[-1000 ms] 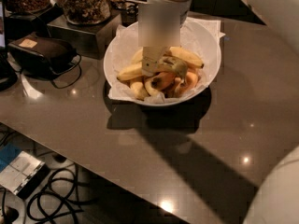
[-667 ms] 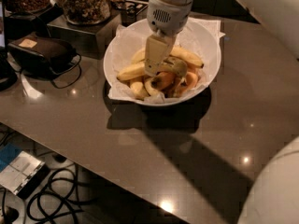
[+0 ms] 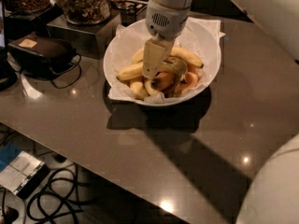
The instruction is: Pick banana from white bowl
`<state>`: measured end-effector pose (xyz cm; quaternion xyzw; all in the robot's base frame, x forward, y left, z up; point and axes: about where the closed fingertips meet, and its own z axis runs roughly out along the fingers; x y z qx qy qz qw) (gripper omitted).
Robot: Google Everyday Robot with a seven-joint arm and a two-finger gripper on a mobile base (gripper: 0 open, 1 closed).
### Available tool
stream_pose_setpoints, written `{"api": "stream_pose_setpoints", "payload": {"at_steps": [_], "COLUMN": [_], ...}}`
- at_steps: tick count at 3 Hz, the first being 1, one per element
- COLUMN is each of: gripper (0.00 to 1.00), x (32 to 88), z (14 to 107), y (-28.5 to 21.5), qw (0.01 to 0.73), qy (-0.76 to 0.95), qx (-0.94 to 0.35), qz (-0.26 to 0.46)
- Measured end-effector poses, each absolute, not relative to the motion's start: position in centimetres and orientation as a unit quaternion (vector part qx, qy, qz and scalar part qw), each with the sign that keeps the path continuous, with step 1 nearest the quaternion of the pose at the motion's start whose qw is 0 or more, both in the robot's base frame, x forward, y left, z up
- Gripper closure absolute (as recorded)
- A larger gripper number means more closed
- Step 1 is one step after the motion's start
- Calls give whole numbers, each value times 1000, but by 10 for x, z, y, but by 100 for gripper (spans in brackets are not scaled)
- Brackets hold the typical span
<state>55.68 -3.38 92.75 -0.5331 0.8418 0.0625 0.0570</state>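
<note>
The banana [image 3: 177,67], its skin gone olive-brown along the visible stretch, lies near the middle of the white bowl [image 3: 211,73], curving down toward the front rim among the other fruit. Just left of it and partly over it stands the gripper [image 3: 149,73], a cream-coloured piece reaching down into the pile. It hides the banana's left part, so contact between the two cannot be made out, and neither can whether the claw is spread or pressed together.

A cleaner yellow banana [image 3: 189,56] lies behind it toward the right rim, and another long one [image 3: 128,72] points to the left rim. Short stubby bananas [image 3: 138,88] sit at the front, with orange pieces [image 3: 164,80] beside them. Crinkled white paper [image 3: 213,28] lines the bowl and sticks out past its far edge.

The bowl rests on a dark glossy table [image 3: 140,143]. Well to its left lies a brown pouch [image 3: 43,52] with a black cord, and behind it glass jars of granola [image 3: 84,3] stand on a dark box [image 3: 79,31]. Cables [image 3: 51,200] are coiled on the floor.

The arm [image 3: 169,8] comes in from the top edge, its white wrist housing over the bowl's far half, pointing nearly straight down with a slight lean to the left.
</note>
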Motion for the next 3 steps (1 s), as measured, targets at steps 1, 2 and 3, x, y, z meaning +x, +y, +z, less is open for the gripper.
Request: {"api": "stream_pose_setpoints", "payload": {"at_steps": [1,2,3], "gripper": [39,39,39], "x": [557,556,555], "z": [929,927,924], "y": [-32,-28,-24], "qw": [57,54,51], "qy": [840,837,835], "qx": [-536,-540,-543], "qz": [63,66,71]}}
